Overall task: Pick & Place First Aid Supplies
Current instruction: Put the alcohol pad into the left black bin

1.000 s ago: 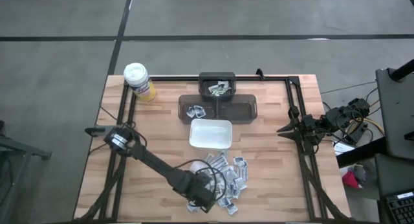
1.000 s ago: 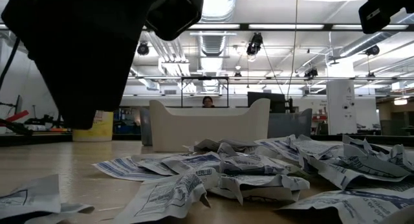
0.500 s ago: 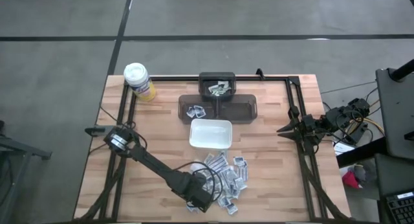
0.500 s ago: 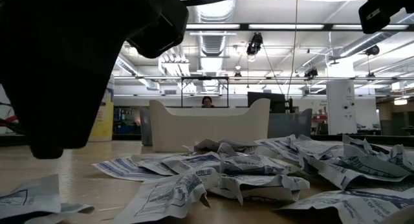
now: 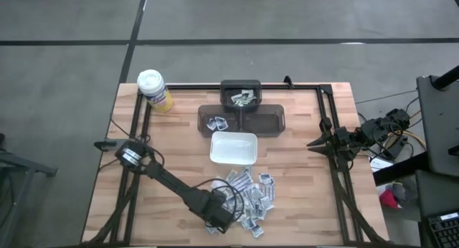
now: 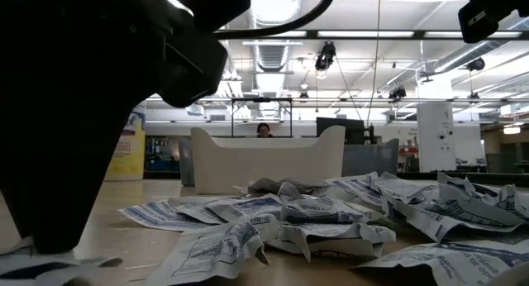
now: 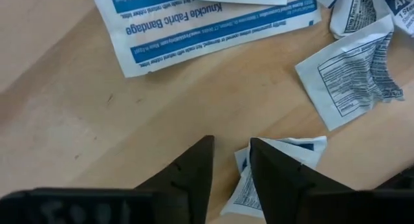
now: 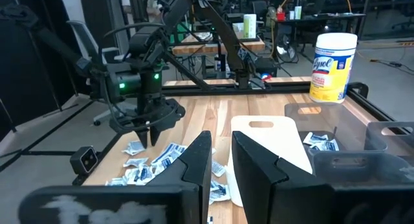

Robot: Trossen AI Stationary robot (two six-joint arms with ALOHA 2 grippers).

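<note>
A: Risk, biggest first?
B: Could miss. Left gripper (image 7: 231, 160) down at the near edge of the first aid supplies (image 5: 249, 194), fingers narrowly parted over the edge of one crumpled packet (image 7: 275, 169), nothing gripped. Closing there might pinch only a corner, or shove it aside.
A: Right gripper (image 8: 221, 160)?
B: Parked at the table's right edge, narrowly parted, empty.
A: Changed from earlier?
B: Left gripper lower in the low view and slightly narrower. Pile unmoved.
</note>
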